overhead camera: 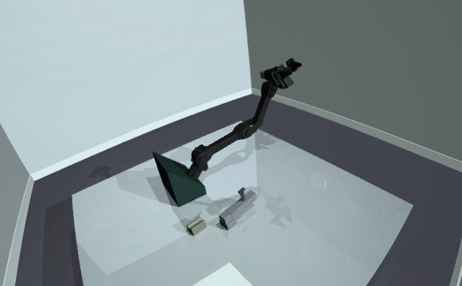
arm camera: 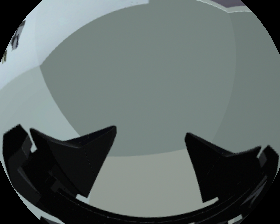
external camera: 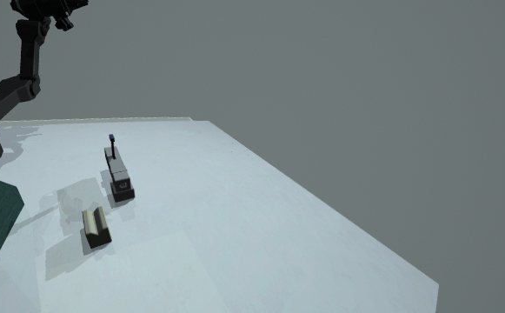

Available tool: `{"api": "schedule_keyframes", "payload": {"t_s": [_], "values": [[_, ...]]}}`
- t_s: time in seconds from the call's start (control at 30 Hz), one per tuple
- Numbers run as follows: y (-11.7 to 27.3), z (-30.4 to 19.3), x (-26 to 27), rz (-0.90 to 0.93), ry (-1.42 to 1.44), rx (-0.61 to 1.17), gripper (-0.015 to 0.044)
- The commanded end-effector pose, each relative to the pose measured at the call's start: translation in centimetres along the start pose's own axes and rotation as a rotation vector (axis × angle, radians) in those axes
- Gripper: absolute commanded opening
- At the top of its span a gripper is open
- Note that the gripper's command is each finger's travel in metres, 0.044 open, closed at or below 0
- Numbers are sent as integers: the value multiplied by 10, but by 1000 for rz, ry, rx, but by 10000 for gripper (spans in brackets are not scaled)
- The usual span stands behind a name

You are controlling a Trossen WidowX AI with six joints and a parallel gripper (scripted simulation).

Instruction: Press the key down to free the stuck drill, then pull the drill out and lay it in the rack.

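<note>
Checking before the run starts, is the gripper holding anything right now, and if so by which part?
Nothing is held. The black parallel-jaw gripper stands open, raised high above the table, with only wall showing between its fingers.

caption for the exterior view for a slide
Arm raised high with open gripper, far above the grey fixture with its upright key and the small rack.

A slim robot arm (overhead camera: 231,139), matte black all over, built from long boxy links joined by chunky rounded joints. Its lowest link rises from behind a dark green wedge-shaped base block (overhead camera: 179,183). At the far end sits a compact, blocky black gripper (overhead camera: 292,65) with small protruding parts. In the wrist view, two glossy black fingers taper to sharp triangular points above a curved black housing with faint highlights.
</note>
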State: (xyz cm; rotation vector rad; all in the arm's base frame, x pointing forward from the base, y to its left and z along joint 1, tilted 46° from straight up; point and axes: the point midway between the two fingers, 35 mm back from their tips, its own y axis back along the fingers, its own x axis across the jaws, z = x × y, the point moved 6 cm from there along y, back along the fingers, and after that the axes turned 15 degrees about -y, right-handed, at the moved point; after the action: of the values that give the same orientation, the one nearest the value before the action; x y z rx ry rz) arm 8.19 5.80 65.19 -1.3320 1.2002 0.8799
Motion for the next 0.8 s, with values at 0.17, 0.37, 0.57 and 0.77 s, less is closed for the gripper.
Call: {"api": "schedule_keyframes", "payload": {"t_s": [0.17,0.37,0.57,0.77], "values": [[0,0,0,0,0,0,242],[-2,-20,5,1,-98,-5,85],[-19,-90,42,49,-482,-18,0],[-51,-141,99,169,-848,-20,0]]}}
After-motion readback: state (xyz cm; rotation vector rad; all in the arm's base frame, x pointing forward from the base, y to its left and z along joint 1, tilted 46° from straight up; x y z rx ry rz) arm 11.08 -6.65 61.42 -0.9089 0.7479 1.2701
